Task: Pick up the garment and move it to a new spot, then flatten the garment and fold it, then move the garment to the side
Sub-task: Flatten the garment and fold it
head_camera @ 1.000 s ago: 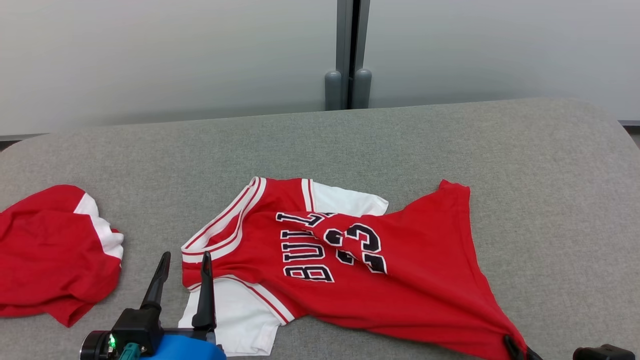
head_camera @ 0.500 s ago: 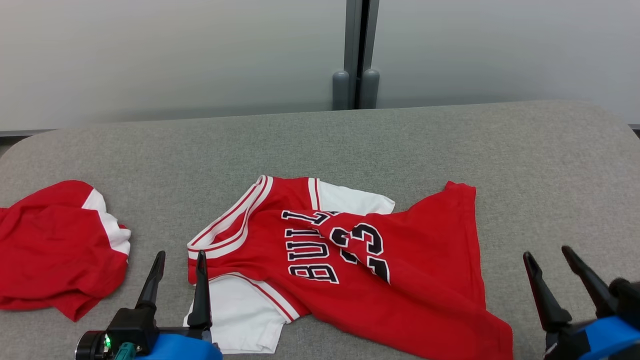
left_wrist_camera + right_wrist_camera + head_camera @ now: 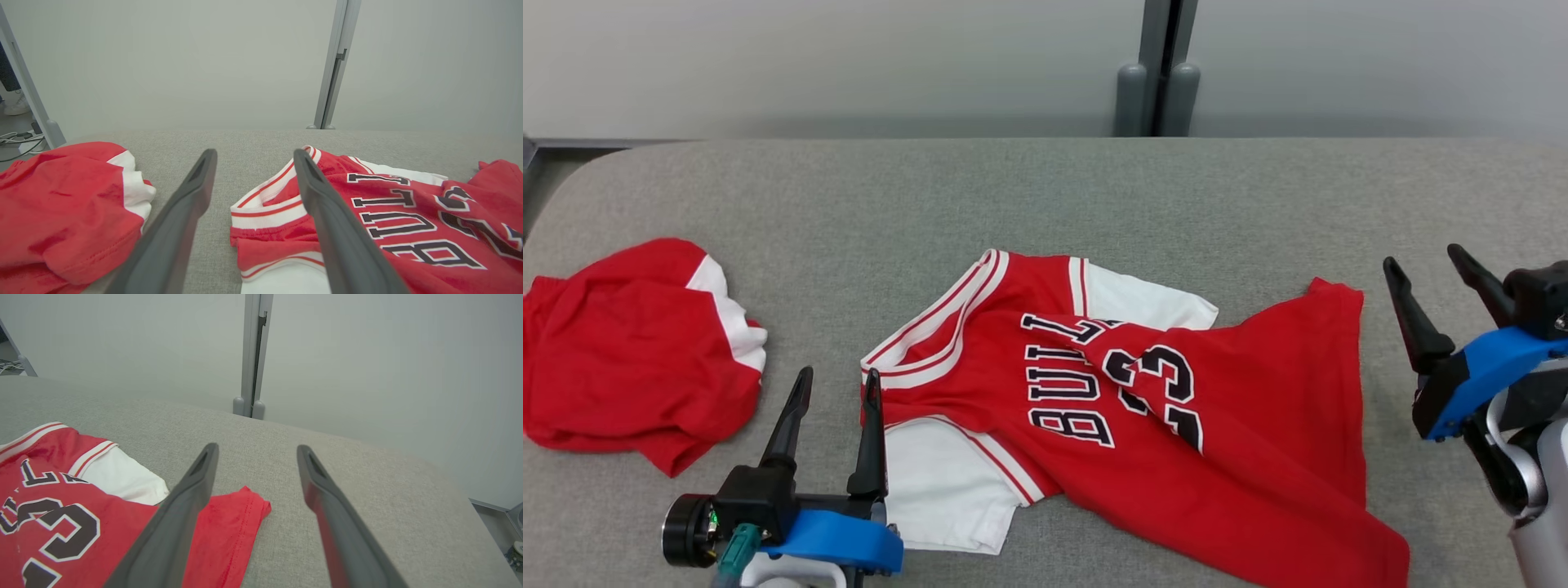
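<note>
Overhead head camera, 2 low wrist cameras, jersey in all.

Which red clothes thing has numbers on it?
The jersey in the middle: it has black letters and a 23. The crumpled red garment on the left is only red and white.

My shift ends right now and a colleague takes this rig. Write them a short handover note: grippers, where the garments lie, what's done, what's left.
Left gripper: jaws open, empty, at the collar end of the jersey.
Right gripper: jaws open, empty, off the hem corner, apart from it.
The jersey lies rumpled in the middle of the table, a fold of cloth across its number. The second red garment sits bunched at the left end.
Done: jersey set down, held by neither.
Left: flatten, fold, move aside.
</note>
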`<state>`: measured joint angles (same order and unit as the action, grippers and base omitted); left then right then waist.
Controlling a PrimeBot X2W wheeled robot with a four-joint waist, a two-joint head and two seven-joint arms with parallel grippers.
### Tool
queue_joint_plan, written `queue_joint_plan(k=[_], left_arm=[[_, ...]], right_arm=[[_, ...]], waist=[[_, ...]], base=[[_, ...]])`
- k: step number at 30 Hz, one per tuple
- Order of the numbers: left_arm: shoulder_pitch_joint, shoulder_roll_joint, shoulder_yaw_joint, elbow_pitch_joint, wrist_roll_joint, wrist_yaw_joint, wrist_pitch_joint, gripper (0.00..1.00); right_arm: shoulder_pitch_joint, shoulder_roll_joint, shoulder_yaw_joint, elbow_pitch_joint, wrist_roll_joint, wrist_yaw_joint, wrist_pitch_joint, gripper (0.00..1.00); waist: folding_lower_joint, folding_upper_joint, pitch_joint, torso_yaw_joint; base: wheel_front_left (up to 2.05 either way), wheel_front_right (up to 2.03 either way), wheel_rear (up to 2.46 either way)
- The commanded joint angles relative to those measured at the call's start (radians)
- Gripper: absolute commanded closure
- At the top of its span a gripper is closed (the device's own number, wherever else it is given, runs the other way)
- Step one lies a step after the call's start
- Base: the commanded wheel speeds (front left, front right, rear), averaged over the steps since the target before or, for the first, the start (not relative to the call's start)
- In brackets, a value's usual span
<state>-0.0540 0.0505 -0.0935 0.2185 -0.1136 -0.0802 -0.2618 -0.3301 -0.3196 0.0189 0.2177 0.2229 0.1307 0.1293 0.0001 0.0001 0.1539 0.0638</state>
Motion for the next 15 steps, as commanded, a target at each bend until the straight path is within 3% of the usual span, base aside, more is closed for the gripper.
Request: queue_joint_plan(k=[1, 8, 15], left_arm=[[-0.02, 0.0, -0.004, -0.004, -0.006, 0.001, -0.005, 0.0], [-0.06, 0.0, -0.039, -0.005, -0.019, 0.014, -0.005, 0.0], [-0.077, 0.0, -0.059, -0.008, -0.027, 0.024, -0.005, 0.0]], right_arm=[[-0.022, -0.011, 0.0, 0.02, 0.002, 0.0, 0.005, 0.0], [-0.128, -0.06, 0.035, 0.22, 0.01, 0.0, 0.028, 0.0], [-0.187, -0.057, 0.046, 0.4, 0.034, 0.0, 0.044, 0.0]], waist=[[-0.0001, -0.0001, 0.026, 0.025], [-0.0001, -0.0001, 0.086, 0.084], [-0.0001, -0.0001, 0.114, 0.11]], base=[[0.0, 0.0, 0.0], [0.0, 0.0, 0.0], [0.0, 0.0, 0.0]])
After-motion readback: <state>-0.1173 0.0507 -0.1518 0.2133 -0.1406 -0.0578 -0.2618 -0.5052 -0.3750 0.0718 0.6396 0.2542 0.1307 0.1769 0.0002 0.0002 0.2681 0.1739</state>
